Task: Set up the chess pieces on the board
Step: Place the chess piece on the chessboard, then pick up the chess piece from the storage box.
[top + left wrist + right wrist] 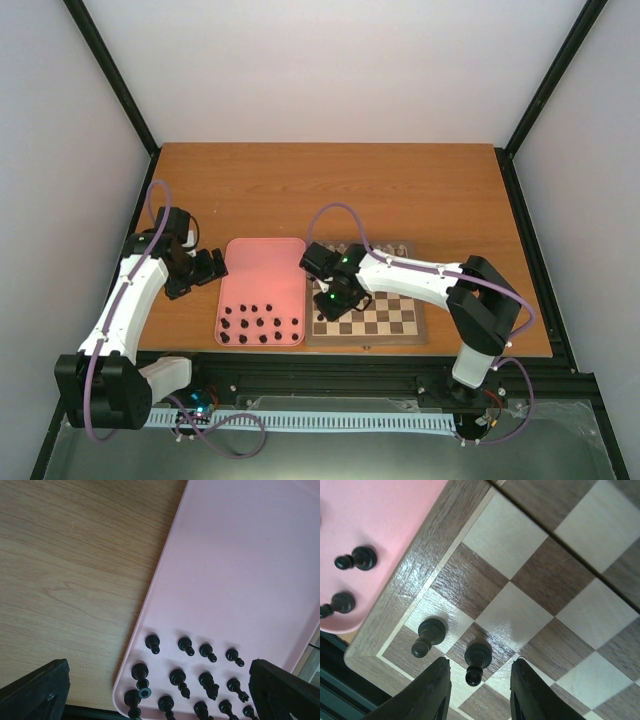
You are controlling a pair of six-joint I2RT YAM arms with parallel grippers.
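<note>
The wooden chessboard (385,315) lies right of the pink tray (262,270). My right gripper (479,687) is open above the board's near left corner (385,650). A dark pawn (477,661) stands upright on a dark square between the fingers, untouched. A second dark pawn (428,635) stands on the light square to its left. My left gripper (205,268) is open and empty at the tray's left edge. Several dark pieces (205,677) stand in rows at the tray's near end (165,585). Cream pieces stand along the board's far edge.
The wooden table (330,190) stretches beyond the tray and board. Black frame posts and white walls stand at both sides. The table's front edge runs just below the tray and board.
</note>
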